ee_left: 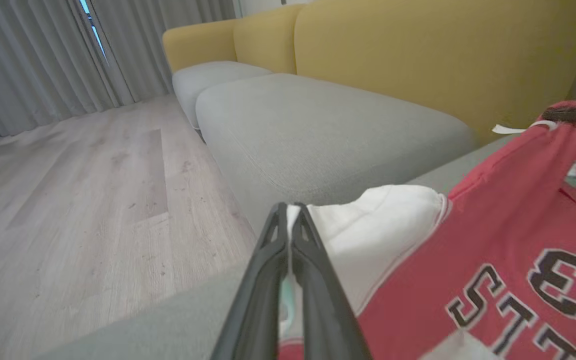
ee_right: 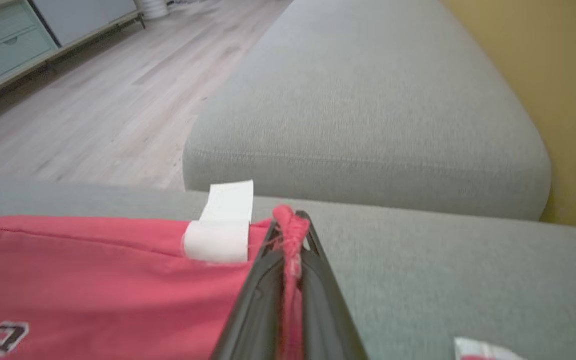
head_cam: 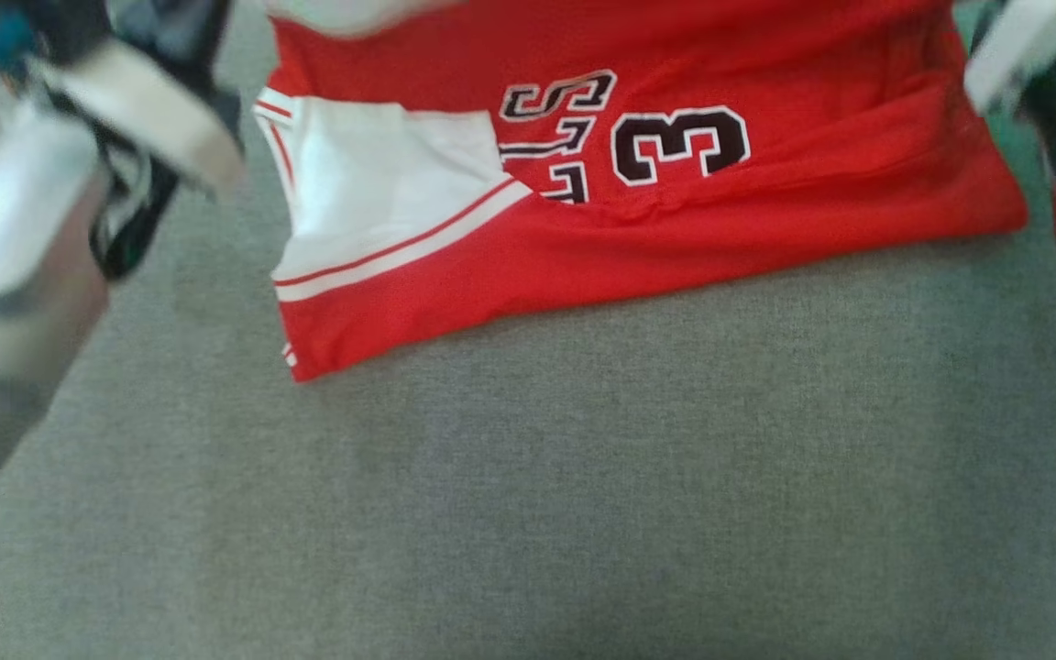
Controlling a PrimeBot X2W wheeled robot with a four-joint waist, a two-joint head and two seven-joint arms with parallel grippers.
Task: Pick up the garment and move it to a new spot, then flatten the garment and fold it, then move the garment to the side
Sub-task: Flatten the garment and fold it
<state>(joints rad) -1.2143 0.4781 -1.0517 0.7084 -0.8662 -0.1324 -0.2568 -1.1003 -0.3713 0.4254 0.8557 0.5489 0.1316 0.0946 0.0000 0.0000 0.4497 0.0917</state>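
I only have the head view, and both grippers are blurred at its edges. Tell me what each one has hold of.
Observer: The left gripper is shut on the white panel of the jersey.
Operator: Now the right one.
Observer: The right gripper is shut on a bunched red edge of the jersey, beside a white label.
Operator: Report what lies beyond the jersey.
Observer: A grey seat cushion with a yellow backrest behind it.

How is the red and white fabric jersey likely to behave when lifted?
Probably floppy: the jersey creases and sags between left gripper and right gripper. Likely light: small pinches hold it. Its edge may drag on the grey cushion.
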